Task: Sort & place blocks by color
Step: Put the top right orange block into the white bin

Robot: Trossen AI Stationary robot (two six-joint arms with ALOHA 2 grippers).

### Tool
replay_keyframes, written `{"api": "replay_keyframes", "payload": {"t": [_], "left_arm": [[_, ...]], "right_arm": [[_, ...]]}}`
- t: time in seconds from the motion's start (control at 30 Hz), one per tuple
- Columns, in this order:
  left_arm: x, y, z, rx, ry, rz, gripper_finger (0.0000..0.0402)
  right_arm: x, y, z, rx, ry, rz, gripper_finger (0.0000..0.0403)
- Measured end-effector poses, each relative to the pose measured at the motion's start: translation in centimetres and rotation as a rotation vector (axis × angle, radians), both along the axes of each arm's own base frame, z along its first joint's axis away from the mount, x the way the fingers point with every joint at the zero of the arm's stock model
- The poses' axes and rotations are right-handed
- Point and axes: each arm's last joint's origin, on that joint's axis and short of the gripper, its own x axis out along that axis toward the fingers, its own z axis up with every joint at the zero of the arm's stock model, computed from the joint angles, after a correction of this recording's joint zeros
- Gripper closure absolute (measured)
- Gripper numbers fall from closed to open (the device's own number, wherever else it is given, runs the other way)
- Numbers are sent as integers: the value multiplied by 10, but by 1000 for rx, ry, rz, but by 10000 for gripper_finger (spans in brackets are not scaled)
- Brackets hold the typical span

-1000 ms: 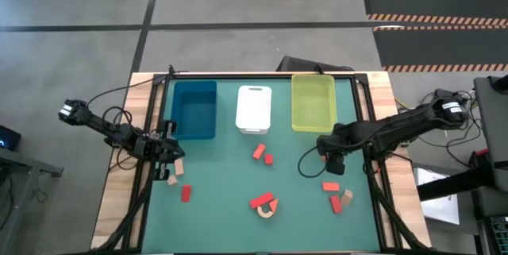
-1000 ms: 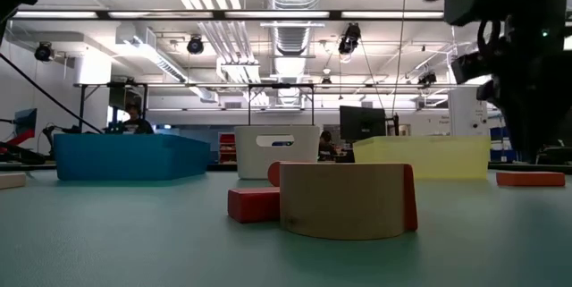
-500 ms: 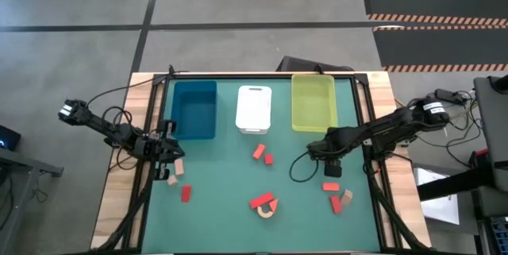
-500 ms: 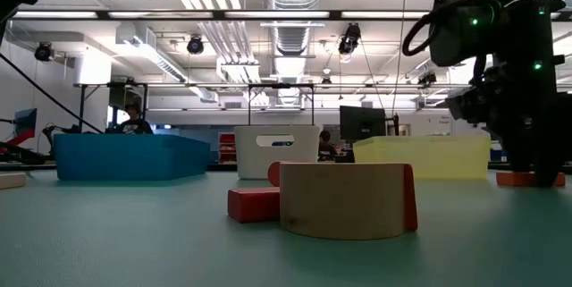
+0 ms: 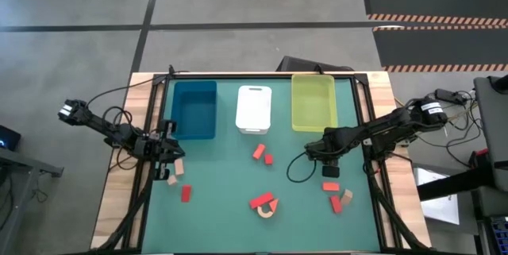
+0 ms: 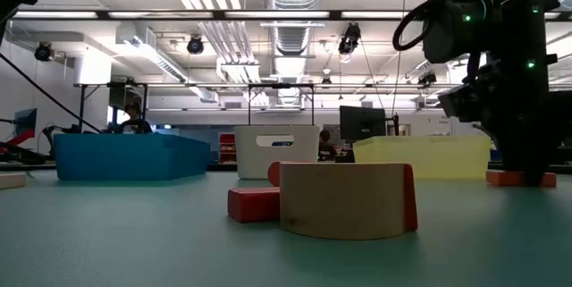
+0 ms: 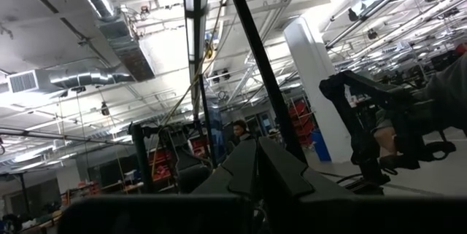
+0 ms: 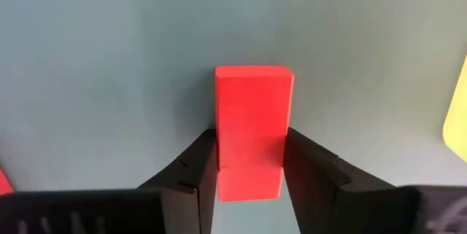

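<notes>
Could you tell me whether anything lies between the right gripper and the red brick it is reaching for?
Nothing visible does: the right gripper already has its fingers against both sides of the red brick on the table.

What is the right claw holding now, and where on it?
The right claw grips a red brick across its two long sides, at the end nearer the wrist, with the brick on the table.
</notes>
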Motion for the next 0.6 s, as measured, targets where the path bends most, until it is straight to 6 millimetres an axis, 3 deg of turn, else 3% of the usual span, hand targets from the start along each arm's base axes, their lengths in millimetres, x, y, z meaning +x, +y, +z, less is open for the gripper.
{"api": "replay_keyframes", "payload": {"t": [0.27,0.6], "left_arm": [[0,0,0,-1,-2,0,402],[0,0,1,-4,-10,0,402]], "right_arm": [[0,1,6,36,-19,-17,287],[31,5,54,57,-287,20,287]]}}
